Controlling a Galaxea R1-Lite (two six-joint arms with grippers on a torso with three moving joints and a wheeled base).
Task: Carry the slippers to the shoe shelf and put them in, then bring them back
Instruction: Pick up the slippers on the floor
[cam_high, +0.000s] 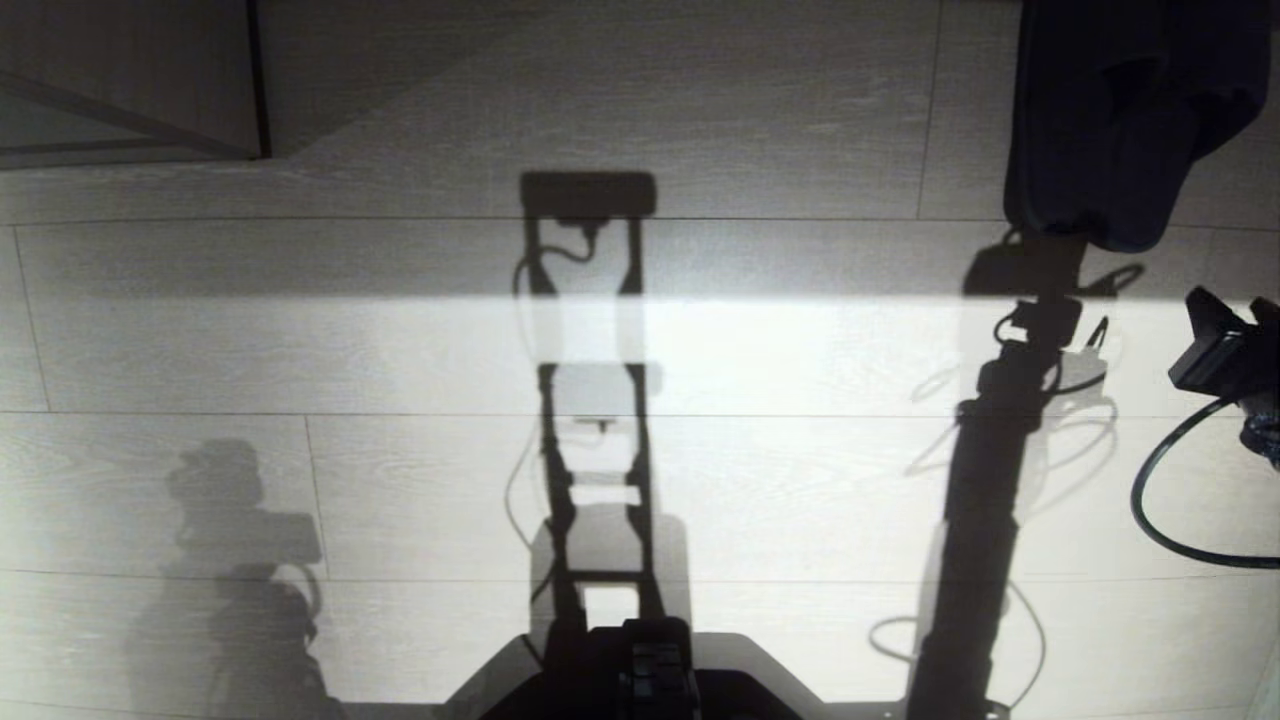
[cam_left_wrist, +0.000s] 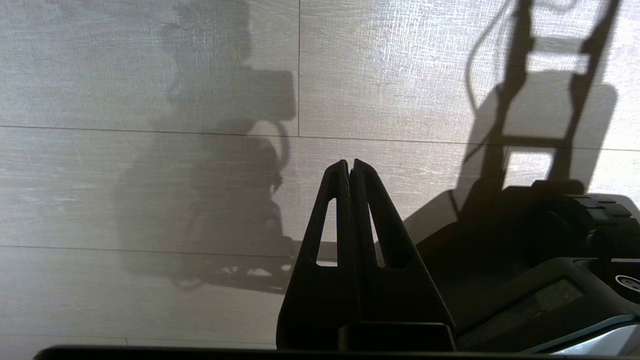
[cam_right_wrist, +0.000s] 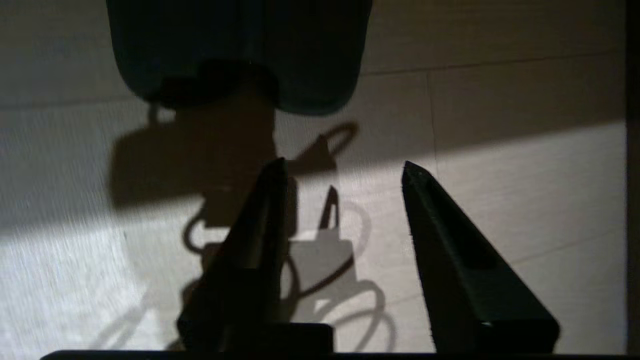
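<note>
The slippers lie side by side as a dark pair on the pale floor at the far right, partly cut off by the top of the head view. My right gripper hangs at the right edge, a little short of them. In the right wrist view the slippers sit just beyond my right gripper, which is open with only floor between its fingers. My left gripper is shut and empty over the floor beside my base. I cannot tell whether the shoe shelf is in view.
A pale wood furniture corner with a dark edge stands at the far left. My dark base fills the near middle. A black cable loops below the right wrist. Long shadows of my arms and mast fall across the wood-look floor.
</note>
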